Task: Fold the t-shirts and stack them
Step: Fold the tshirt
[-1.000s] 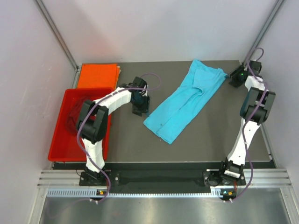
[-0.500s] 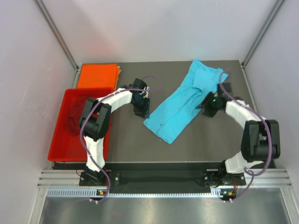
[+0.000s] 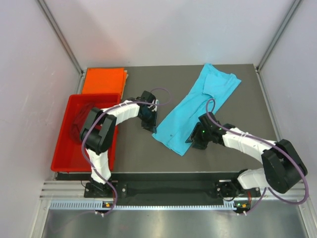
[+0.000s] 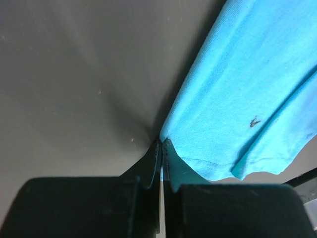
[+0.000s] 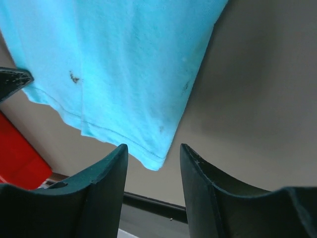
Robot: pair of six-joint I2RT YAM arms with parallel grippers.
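Slip risk: the left gripper is pinched shut on only the very corner of the turquoise t-shirt hem, so the cloth could be pulled out of the tips when lifted and the fold skewed. The right gripper is held partly apart with nothing clamped. The other hem corner lies just ahead, between its jaws.
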